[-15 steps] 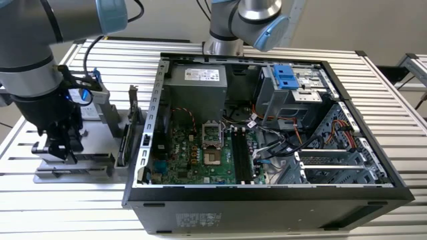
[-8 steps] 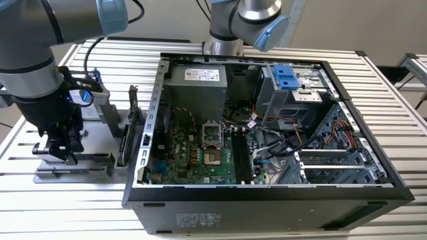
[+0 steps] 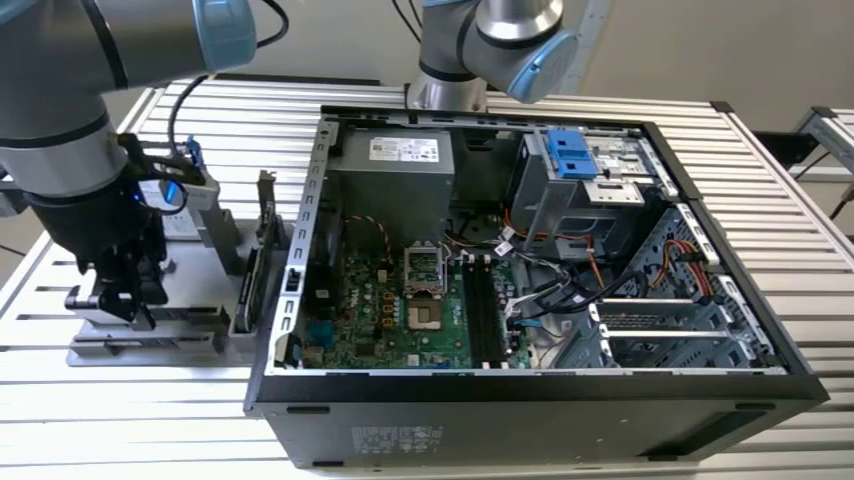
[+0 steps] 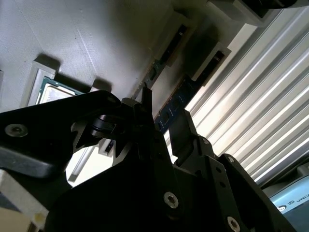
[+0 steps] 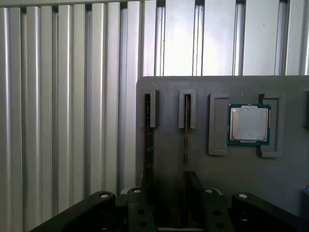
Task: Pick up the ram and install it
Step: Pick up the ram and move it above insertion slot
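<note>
On the grey tray (image 5: 289, 193), ram (image 5: 186, 140) edge-up, gripper (image 5: 169, 181) spread astride it.

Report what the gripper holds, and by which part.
Cannot be told: the gripper sits around the ram standing edge-on in the grey holder, but whether it grips it is unclear.

Surface (image 3: 134, 400): ribbed metal slats, pale grey, laid in long parallel runs. A plain light wall (image 3: 334, 40) is seen behind its far edge. A second slatted piece (image 3: 830, 135) is noted at the exterior view's right, separated by a dark gap. Strong glare is recorded on the surface in both wrist views.
</note>
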Robot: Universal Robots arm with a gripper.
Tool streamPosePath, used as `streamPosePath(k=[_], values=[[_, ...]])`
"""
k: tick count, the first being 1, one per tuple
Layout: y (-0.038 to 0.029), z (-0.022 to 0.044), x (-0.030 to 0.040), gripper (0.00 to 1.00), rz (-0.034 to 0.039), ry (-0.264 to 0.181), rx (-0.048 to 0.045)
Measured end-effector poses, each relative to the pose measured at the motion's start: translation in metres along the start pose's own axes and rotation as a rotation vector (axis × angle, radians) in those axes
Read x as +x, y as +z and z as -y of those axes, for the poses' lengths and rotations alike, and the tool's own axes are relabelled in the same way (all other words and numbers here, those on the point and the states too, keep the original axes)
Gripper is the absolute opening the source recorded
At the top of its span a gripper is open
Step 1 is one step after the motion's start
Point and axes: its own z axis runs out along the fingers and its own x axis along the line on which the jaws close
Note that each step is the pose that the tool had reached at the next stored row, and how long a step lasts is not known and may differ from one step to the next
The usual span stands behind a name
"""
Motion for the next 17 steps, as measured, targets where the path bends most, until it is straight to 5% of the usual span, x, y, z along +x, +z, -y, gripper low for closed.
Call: streamPosePath(k=[17], values=[[0.0066,0.0001,-0.0011,1.0,-0.0022,0.0,-0.0021]])
